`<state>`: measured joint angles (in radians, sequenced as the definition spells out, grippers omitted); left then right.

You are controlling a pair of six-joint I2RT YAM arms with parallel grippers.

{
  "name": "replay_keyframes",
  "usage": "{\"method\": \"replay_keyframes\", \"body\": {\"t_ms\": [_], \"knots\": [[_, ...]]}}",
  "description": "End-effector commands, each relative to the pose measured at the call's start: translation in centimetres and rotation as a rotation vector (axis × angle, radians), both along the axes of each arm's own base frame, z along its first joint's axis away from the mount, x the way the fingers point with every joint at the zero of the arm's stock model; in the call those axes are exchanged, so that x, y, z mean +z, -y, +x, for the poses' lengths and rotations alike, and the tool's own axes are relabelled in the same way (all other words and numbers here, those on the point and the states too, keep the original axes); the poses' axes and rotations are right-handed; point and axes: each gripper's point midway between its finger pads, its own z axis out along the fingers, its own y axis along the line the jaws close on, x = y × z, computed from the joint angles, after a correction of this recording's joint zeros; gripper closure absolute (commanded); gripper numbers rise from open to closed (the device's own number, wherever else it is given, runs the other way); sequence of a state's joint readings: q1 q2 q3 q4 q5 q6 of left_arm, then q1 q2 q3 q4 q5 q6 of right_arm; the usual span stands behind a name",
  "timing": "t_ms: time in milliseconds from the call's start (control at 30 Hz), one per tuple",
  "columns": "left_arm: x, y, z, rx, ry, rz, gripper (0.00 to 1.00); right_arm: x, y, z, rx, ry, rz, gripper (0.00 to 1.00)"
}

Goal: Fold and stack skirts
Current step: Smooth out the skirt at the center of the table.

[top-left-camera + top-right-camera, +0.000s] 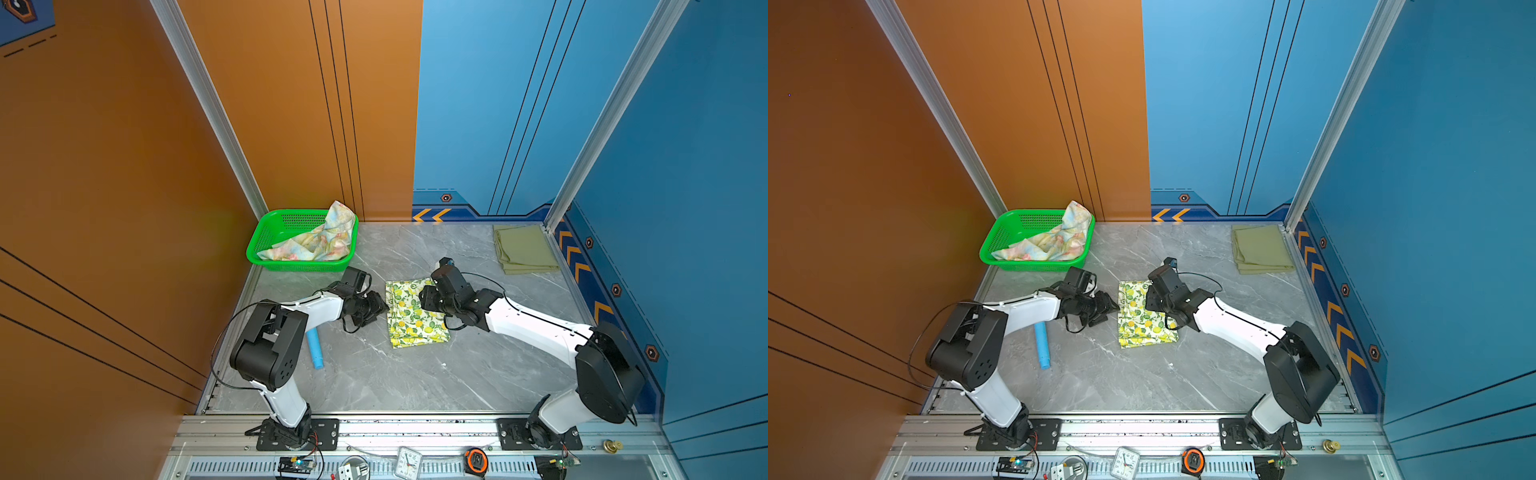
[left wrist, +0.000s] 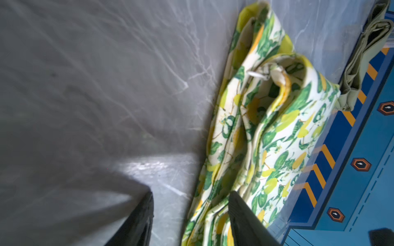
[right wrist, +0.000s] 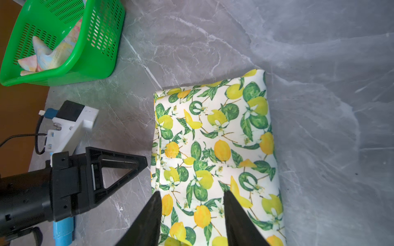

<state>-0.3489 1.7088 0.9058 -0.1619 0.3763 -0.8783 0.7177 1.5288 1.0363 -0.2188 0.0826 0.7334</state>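
- While the left gripper [image 2: 191, 193] and right gripper [image 3: 191, 192] both stand parted and empty, the folded lemon skirt [image 1: 415, 313] lies loose at mid-frame, and its layers could spring open.
- Pinching one layer on the way to the olive skirt [image 1: 525, 249], upper right, would probably unfold it.

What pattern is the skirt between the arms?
Skirt: yellow lemons, green leaves on white; right wrist view best.

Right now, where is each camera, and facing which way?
Top views: high over the front rail, looking down on the table; left arm and right arm show.
Left wrist: on the left arm, low, facing the lemon skirt's folded edge, olive skirt beyond; left gripper shows.
Right wrist: on the right arm, looking down on lemon skirt, green basket, blue toy; right gripper and left gripper show.
Shared: all show the lemon skirt.
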Motion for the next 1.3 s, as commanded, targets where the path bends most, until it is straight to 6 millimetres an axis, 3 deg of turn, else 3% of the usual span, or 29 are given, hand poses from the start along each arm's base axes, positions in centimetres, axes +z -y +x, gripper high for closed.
{"method": "replay_keyframes", "body": {"t_ms": [0, 167, 367, 567, 733, 867, 1033, 1267], "knots": [[0.7, -2.4, -0.2, -0.001, 0.015, 0.122, 0.41, 0.7, 1.8, 0.2, -0.045, 0.036, 0.006, 0.51], [5.6, -0.7, 1.5, -0.135, 0.176, 0.216, 0.41, 1.1, 4.7, 0.5, -0.105, 0.051, 0.029, 0.51], [7.7, 3.7, 1.2, -0.293, 0.261, 0.323, 0.41, 0.9, 8.0, 0.2, -0.173, 0.052, 0.046, 0.51], [6.4, 8.4, 0.8, -0.398, 0.253, 0.337, 0.47, 0.4, 11.3, -0.4, -0.238, 0.036, 0.081, 0.56], [3.6, 9.8, 0.7, -0.444, 0.199, 0.344, 0.48, 0.4, 12.5, -1.0, -0.249, 0.031, 0.066, 0.56], [0.8, 8.5, 0.3, -0.441, 0.141, 0.391, 0.51, 0.0, 12.5, -1.1, -0.232, 0.011, 0.04, 0.56], [-1.1, 7.1, -0.5, -0.424, 0.102, 0.396, 0.54, -0.5, 11.9, -0.8, -0.201, -0.003, -0.017, 0.56], [-2.4, 6.0, -1.2, -0.373, 0.081, 0.356, 0.68, -1.8, 8.6, 0.0, -0.104, -0.044, -0.114, 0.57]]}}
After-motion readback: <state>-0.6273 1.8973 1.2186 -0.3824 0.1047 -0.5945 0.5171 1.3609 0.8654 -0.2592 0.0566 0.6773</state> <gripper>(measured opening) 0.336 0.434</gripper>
